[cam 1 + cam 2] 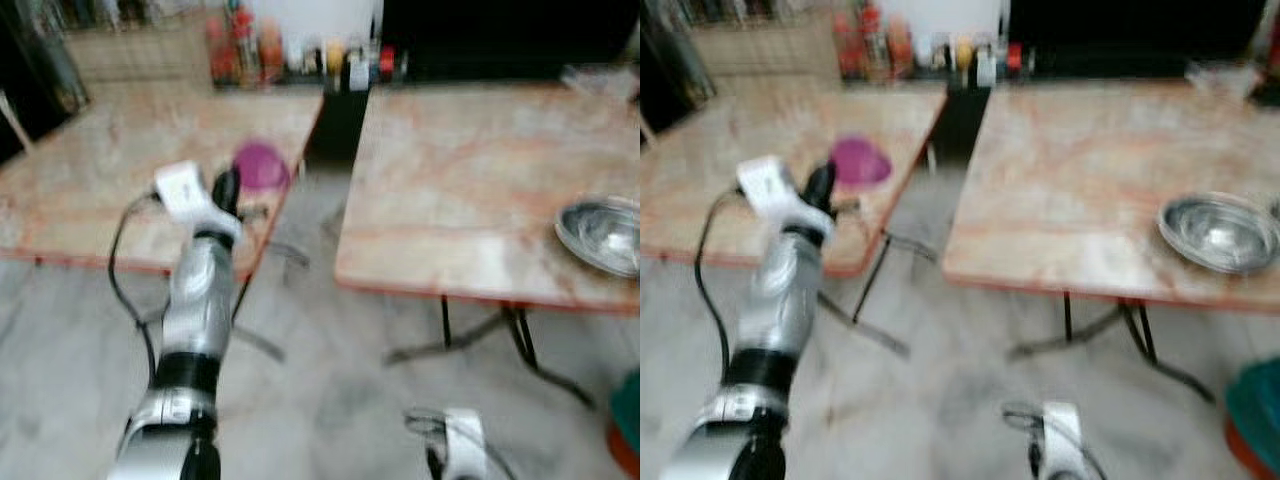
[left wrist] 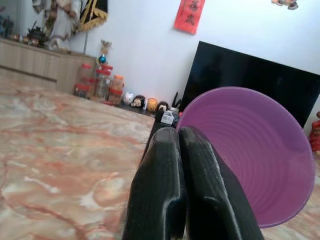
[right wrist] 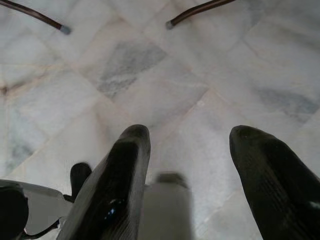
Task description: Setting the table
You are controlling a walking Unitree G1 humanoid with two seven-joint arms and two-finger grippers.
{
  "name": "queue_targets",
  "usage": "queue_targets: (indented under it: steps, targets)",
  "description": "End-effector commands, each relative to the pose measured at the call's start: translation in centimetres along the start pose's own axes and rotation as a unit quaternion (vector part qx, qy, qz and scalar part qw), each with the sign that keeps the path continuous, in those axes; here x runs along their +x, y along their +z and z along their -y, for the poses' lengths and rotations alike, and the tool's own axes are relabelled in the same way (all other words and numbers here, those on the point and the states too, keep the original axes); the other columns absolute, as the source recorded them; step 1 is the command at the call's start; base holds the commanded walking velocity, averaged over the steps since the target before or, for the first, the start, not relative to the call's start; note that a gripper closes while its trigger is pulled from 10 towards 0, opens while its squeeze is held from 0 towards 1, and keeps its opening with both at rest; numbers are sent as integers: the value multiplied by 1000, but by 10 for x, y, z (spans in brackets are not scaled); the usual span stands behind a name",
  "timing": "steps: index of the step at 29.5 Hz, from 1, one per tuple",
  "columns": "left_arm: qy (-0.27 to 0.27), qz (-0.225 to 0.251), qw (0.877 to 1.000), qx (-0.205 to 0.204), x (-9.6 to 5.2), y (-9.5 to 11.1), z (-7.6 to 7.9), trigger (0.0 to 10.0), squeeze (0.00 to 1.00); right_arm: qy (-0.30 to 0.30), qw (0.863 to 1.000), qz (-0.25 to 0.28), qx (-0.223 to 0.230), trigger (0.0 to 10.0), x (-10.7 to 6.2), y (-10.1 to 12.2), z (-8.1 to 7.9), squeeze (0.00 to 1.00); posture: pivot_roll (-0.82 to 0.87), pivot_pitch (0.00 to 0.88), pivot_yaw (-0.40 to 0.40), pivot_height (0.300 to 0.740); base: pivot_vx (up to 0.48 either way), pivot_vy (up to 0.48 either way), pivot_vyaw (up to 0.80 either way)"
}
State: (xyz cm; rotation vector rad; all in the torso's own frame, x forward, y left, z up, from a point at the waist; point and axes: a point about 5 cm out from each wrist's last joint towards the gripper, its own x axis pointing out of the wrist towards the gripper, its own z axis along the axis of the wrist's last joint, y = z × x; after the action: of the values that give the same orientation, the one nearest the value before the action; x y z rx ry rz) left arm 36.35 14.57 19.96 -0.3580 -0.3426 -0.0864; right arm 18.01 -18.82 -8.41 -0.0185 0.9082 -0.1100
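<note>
Over left table point(image 1: 80, 190), approx 11 o'clock: my left gripper point(image 2: 181, 145) pinches purple bowl point(image 2: 252, 155) rim. Lower flat, then release. Right gripper point(image 3: 192, 150) spread, idle.

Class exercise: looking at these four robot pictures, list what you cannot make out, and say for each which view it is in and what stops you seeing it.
- Labels on the jars at the back: head views, blurred and too small.
- Near rim of the purple bowl: left wrist view, hidden behind the left gripper, which holds it.
- Teal object: right eye view, cut by the edge.
- Right gripper: its base, cut by the edge.
</note>
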Motion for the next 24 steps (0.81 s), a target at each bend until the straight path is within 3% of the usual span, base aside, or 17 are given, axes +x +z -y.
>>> queue_targets:
  steps: [1,19,24]
  targets:
    - [-4,8,1000,-1,1,4,4,10000,0,-10,1000,1,4,10000,0,0,7,0,-56,0,95,719,0,-368,0]
    - [-19,7,1000,7,-1,5,8,10000,0,-16,1000,-2,11,10000,-1,-2,11,0,-53,8,92,719,0,-368,0]
    - [-45,0,999,3,-3,2,16,10000,0,-16,1000,-3,9,10000,-1,-2,10,0,-51,10,92,719,0,0,0]
